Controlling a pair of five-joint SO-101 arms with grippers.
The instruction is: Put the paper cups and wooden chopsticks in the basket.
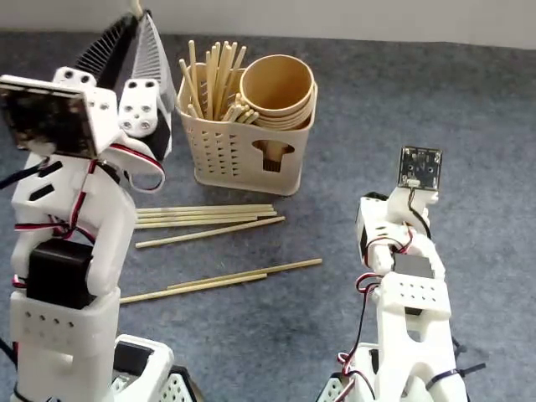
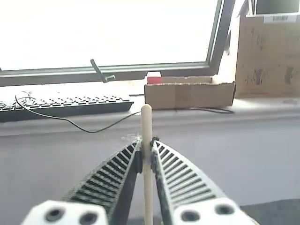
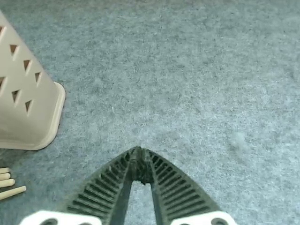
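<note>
A cream plastic basket (image 1: 226,155) stands at the back middle, holding stacked paper cups (image 1: 278,85) and a bunch of wooden chopsticks (image 1: 211,79). Several loose chopsticks (image 1: 205,218) lie on the grey carpet in front of it, and two more (image 1: 243,274) lie nearer. My left gripper (image 1: 139,25) is raised to the left of the basket, shut on one chopstick (image 2: 146,117) that stands upright between its fingers (image 2: 146,143). My right gripper (image 3: 139,158) hangs shut and empty over bare carpet, right of the basket's corner (image 3: 28,103).
The right arm (image 1: 406,285) stands at the front right and the left arm's body (image 1: 67,251) at the front left. Grey carpet lies open to the right of the basket. The ends of the loose chopsticks (image 3: 7,180) show in the right wrist view.
</note>
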